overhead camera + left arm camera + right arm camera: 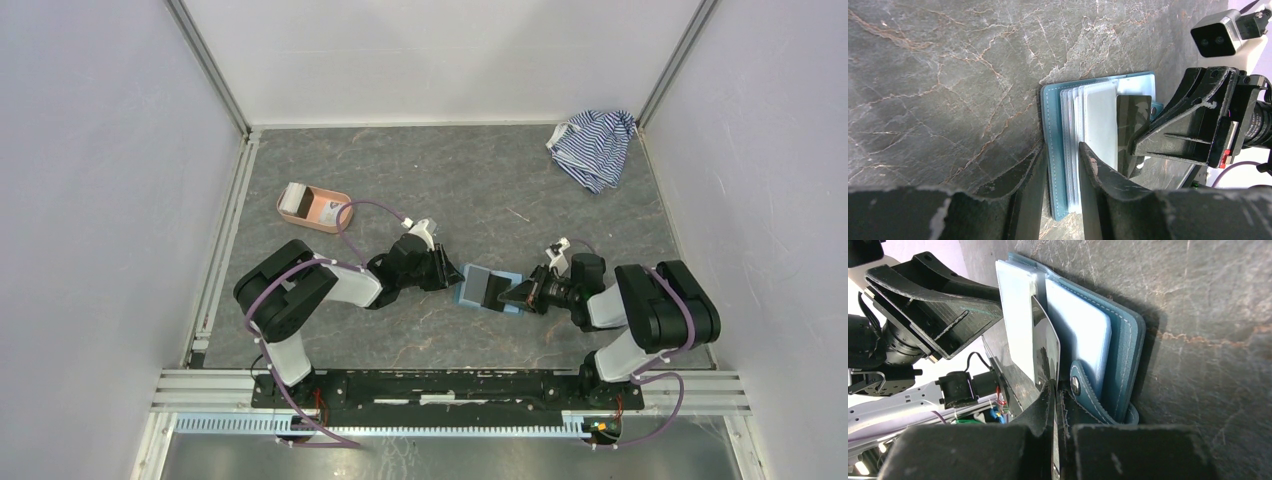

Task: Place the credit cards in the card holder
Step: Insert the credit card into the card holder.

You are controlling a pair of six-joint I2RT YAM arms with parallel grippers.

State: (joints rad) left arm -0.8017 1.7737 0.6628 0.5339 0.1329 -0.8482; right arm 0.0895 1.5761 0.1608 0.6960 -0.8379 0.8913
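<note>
The teal card holder (478, 286) lies open on the table between the two arms, its clear sleeves fanned out (1098, 115). My left gripper (1060, 150) is shut on its left side, one finger on the teal cover (1054, 130) and the other against the sleeves. My right gripper (1055, 390) is shut on a dark credit card (1048, 347), held on edge with its far end among the sleeves of the card holder (1125, 335). That dark card (1133, 117) also shows in the left wrist view. A whitish card (294, 197) lies in the pink tray.
A salmon-pink rectangular tray (335, 222) sits at the left, behind the left arm. A blue-and-white striped cloth (593, 146) is bunched in the far right corner. White walls with metal rails enclose the grey marbled table (450, 180).
</note>
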